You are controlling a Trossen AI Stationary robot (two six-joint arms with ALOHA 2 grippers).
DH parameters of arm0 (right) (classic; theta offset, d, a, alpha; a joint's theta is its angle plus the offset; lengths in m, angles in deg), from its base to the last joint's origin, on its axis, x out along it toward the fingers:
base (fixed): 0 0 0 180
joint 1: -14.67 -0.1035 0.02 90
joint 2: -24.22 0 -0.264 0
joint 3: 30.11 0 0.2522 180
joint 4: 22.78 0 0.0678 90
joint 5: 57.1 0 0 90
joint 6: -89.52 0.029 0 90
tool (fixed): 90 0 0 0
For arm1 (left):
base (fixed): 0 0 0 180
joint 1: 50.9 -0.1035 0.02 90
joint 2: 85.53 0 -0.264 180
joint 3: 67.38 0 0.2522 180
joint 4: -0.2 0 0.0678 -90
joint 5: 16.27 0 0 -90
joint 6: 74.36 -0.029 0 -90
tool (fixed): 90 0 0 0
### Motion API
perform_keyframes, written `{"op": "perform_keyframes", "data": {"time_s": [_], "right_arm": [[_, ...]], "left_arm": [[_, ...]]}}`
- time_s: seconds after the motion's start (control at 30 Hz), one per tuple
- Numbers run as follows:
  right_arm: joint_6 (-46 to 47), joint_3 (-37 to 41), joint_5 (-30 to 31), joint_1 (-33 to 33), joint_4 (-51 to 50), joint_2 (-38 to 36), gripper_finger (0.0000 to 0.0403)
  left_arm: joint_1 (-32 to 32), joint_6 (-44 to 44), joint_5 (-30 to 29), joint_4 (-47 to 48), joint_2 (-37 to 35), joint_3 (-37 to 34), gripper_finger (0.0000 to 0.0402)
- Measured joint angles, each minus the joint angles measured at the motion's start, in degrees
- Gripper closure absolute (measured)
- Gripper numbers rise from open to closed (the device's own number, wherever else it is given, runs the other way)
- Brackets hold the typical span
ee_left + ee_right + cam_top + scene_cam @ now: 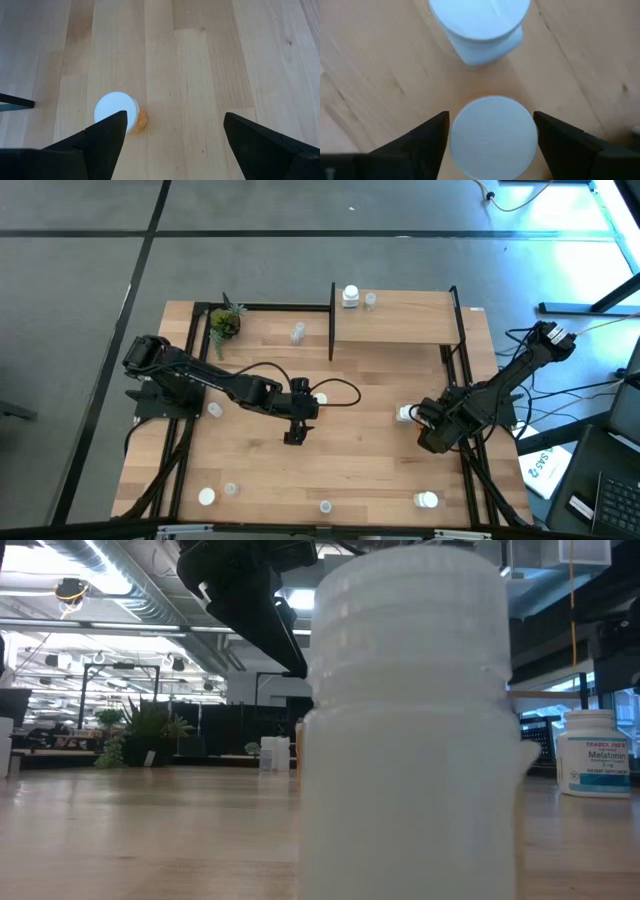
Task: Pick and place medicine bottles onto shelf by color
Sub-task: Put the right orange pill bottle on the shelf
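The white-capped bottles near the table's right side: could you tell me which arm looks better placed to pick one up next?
Probably the right. The right gripper already has its open fingers either side of a white-capped bottle, while the left gripper hovers open over mid-table, beside an orange bottle.

Potted plant (224, 323) at tabletop (350, 450) corner

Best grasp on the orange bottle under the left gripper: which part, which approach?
From straight above, on the white-capped top. The orange bottle stands upright on the table, nothing touching it. It sits beside one finger of the open left gripper, so centre the gripper first.
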Motion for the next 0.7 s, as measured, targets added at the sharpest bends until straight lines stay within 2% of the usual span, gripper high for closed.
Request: {"op": "perform_keyframes", "data": {"time_s": [0.33,0.7], "right_arm": [[0.1,0.0,0.0,0.0,0.1,0.0,0.0202],[2.8,-0.8,0.0,0.0,0.4,-0.1,0.0193]], "left_arm": [[0.0,0.0,0.0,0.0,0.0,0.0,0.0075],[0.0,0.0,0.0,0.0,0.0,0.0,0.0075]]}}
